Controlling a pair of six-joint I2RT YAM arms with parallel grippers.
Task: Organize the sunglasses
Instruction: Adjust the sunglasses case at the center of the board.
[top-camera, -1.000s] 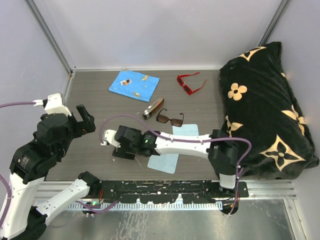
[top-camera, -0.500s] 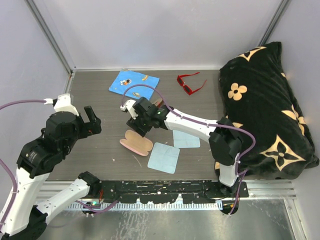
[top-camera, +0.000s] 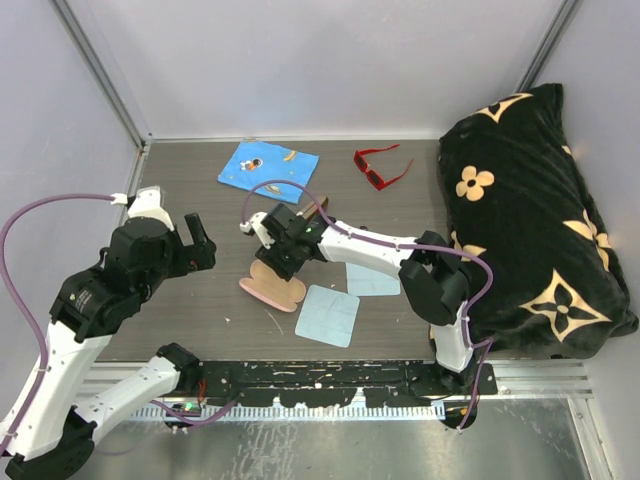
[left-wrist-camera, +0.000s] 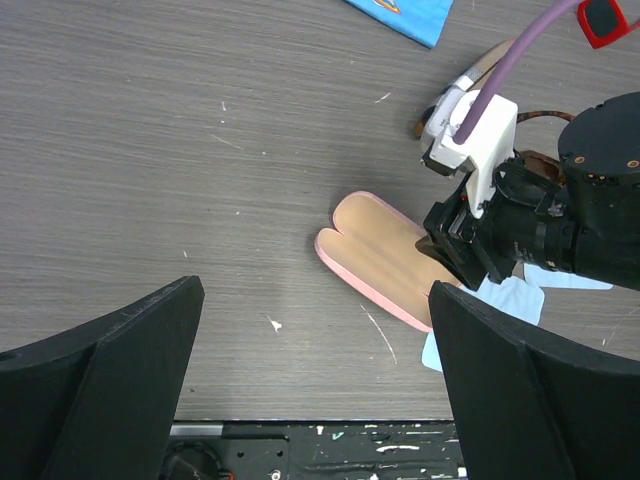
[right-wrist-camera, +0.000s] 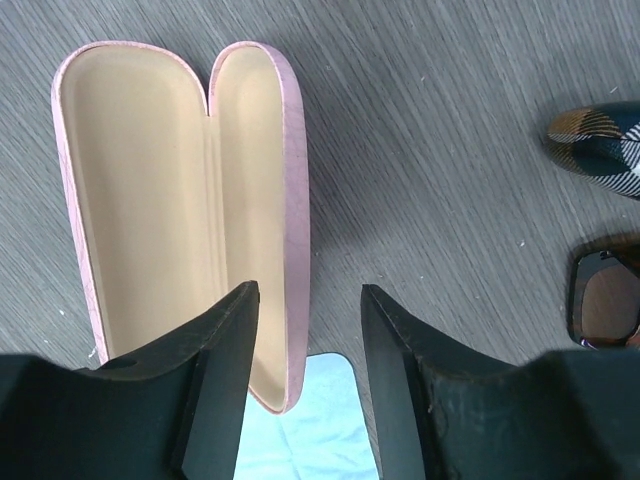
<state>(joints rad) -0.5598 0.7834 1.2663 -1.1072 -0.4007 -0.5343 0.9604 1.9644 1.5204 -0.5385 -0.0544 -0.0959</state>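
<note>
so the right gripper (right-wrist-camera: 305, 300) hangs over the pink glasses case (right-wrist-camera: 150, 200), fingers apart with a clear gap and nothing clamped between them, the rim of the case's right half just runs under that gap. the case lies flipped open on the table (top-camera: 200, 200), tan lining facing up. out to the side in the wrist view you can see one lens of the dark brown sunglasses (right-wrist-camera: 605, 300) at the picture's edge, flat on the wood close by the slim brown-and-black case (right-wrist-camera: 600, 135); from overhead the arm covers most of that pair. the red sunglasses (top-camera: 380, 165) sit well apart at the back of the table, near the black flower-print blanket (top-camera: 530, 210), with a blue printed cloth (top-camera: 268, 168) off to their left. two pale blue cloths (top-camera: 327, 315) lie just beside the pink case. the left gripper (left-wrist-camera: 315, 300) is over on the left side, fingers spread wide, holding nothing
</note>
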